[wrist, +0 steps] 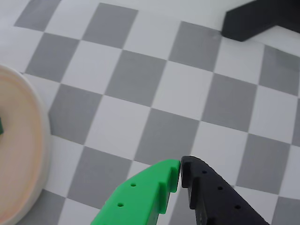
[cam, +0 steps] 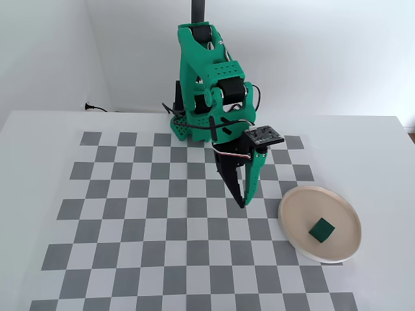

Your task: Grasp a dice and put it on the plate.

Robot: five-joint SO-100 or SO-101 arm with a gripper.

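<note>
Fixed view footage is showing the green arm (cam: 211, 91) rising from the upper centre of the frame and reaching down over a grey-and-white checkered mat (cam: 130, 214) that is covering a white table (cam: 39, 129). The gripper (cam: 244, 203) is pointing downward just right of the frame's centre, with its green finger and black finger (cam: 231, 181) lying together at the tips and nothing between them; the tips are not touching the mat. The dice (cam: 321, 229) is sitting on the plate (cam: 295, 201) in the lower right of the frame, resting flat slightly right of the plate's middle and clear of the rim. The plate is lying on the mat's right edge, near the gripper but apart from it.

Wrist view is showing the same closed fingers entering from the bottom edge, the green one (wrist: 140, 197) on the left and the black one (wrist: 215, 197) on the right, their tips meeting over the checker squares at the gripper (wrist: 180, 169). The plate's pale rim (wrist: 44, 140) is curving along the left edge of the frame, and a sliver of the dark green dice (wrist: 1, 126) is just peeking in at that edge. A black block (wrist: 253, 18) is occupying the upper right corner.
</note>
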